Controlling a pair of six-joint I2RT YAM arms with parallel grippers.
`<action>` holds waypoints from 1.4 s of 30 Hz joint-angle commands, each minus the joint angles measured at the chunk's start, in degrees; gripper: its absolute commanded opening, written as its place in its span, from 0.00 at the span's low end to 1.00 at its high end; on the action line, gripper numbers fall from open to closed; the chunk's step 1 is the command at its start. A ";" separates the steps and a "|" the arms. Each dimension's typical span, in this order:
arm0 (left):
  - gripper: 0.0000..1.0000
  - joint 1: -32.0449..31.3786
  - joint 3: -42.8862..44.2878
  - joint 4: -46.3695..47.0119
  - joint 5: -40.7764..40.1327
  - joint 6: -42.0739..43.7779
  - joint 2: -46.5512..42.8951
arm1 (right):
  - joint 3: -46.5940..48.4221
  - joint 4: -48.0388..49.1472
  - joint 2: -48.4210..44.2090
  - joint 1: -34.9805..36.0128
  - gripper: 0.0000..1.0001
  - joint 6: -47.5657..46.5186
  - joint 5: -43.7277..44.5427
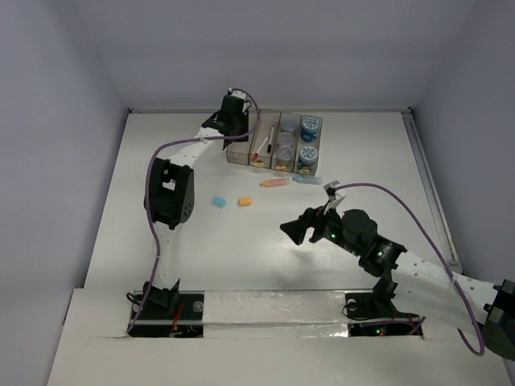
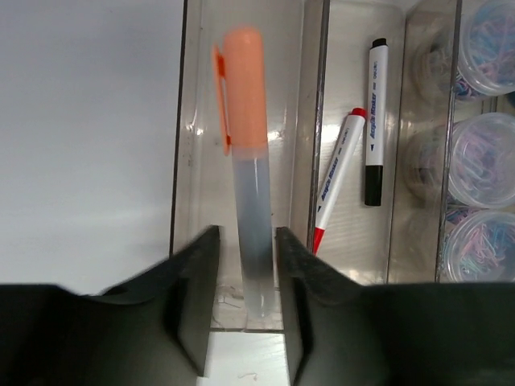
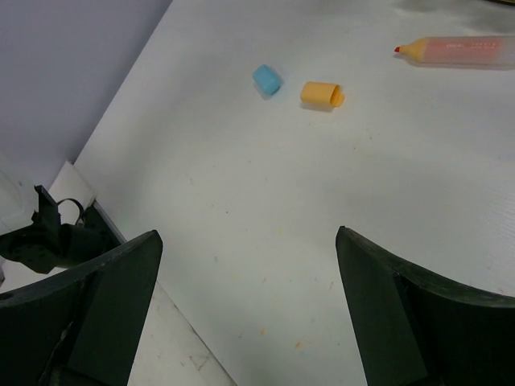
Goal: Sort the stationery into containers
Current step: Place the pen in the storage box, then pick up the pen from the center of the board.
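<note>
The left gripper (image 2: 247, 237) hovers above the leftmost of four joined translucent grey-brown plastic bins (image 2: 193, 161). Its jaws flank a clear-barrelled marker with an orange cap (image 2: 245, 88) in the air above that bin; whether they press on it cannot be told. On the white table (image 1: 265, 249) a stubby blue cap (image 3: 266, 79) lies just beside a stubby orange cap (image 3: 321, 94). The right gripper (image 3: 248, 237) hovers above the table, spread wide and holding nothing.
</note>
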 commanded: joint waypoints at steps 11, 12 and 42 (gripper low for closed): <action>0.65 0.16 1.36 2.27 2.65 -1.37 -9.52 | 4.39 -5.71 1.07 -1.56 0.93 -2.67 6.26; 0.65 0.16 0.31 3.14 3.62 -1.90 -11.29 | 4.74 -6.42 1.07 -2.18 0.90 -2.93 6.87; 0.99 -9.25 -49.18 8.07 12.25 -0.42 -86.09 | 19.41 3.68 40.52 -41.82 0.66 -1.80 -11.32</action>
